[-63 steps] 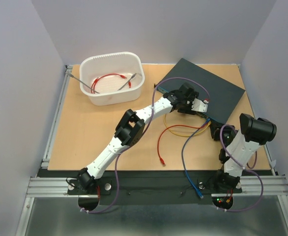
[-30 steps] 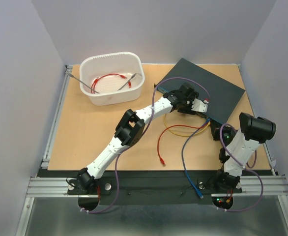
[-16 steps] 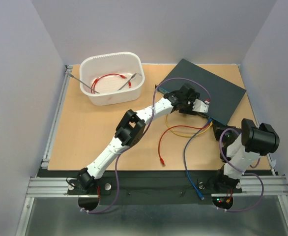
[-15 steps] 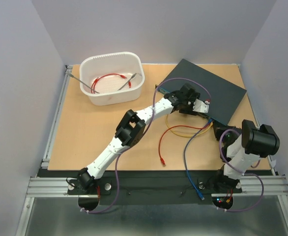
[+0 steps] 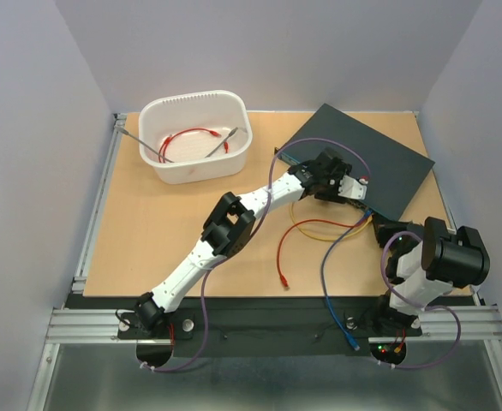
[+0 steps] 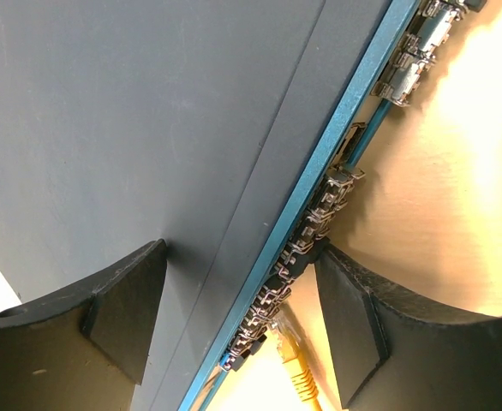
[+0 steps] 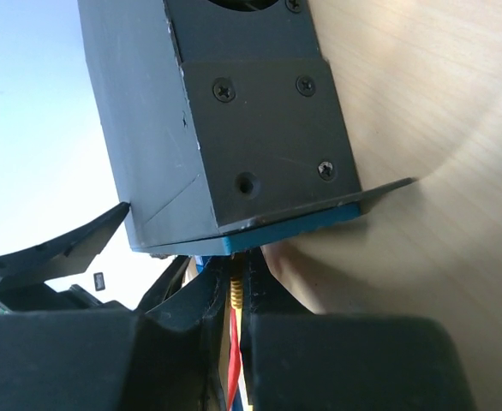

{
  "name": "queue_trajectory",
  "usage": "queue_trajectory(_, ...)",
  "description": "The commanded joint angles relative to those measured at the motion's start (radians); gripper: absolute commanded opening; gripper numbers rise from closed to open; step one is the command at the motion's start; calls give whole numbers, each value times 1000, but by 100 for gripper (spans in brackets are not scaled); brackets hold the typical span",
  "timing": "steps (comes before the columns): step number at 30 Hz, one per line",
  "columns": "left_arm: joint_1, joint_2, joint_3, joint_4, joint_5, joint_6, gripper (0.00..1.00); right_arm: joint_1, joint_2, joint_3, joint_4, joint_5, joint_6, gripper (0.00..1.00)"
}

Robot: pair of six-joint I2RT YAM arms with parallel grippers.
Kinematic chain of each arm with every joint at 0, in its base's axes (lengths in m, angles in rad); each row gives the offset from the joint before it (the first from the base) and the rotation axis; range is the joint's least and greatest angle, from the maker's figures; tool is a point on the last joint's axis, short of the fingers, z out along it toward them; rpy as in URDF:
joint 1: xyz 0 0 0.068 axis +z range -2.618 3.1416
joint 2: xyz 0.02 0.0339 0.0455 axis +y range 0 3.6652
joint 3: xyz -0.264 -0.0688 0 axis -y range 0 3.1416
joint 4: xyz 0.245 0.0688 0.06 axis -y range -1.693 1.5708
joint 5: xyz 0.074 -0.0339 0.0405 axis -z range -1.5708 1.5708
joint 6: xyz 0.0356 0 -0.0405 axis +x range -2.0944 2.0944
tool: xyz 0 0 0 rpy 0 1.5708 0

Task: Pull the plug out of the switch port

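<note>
Arms: two white-and-black robot arms at the near table edge; the left arm is stretched far out to the switch, the right arm is folded close to its base.
Right gripper: two black fingers drawn almost together just below an end of the switch; in the slit sits the pinched cable, a thin strand showing yellow above and red below, held in a narrow grip; its plug is hidden, so I cannot tell whether it sits in a port.
Loose cables on the tan wooden table: three; a thin blue cable running off the near edge; a thin red cable; a thin yellow cable lying in a loop; all three lead toward the switch's near edge.
Left gripper: two black fingers spread wide, straddling the port edge; one is over the top face, the other in front of the sockets; I cannot tell whether they press on it.
Yellow plug: one; just beside the row of small metal sockets; I cannot tell whether it is seated.
Switch: one large flat dark blue-grey metal box; far right of the table, lying flat and askew, port edge toward the arms.
White oval plastic tub: one, far left; it holds one coiled red cable and two slim metal tools leaning on the rim.
</note>
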Motion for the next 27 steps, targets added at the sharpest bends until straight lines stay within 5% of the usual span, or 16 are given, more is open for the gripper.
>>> queue_trajectory(1,6,-7,13,329,-31,-35,78,9,42,-94,12,-123,-35,0)
queue_trajectory(12,18,24,41,454,-94,-118,78,32,-109,-181,-87,-186,-44,1)
queue_trajectory(21,17,-1,38,418,-78,-131,78,75,-410,-72,-483,-91,-99,0)
queue_trajectory(27,18,-82,-17,327,-66,-140,81,75,-744,-13,-971,153,-197,0)
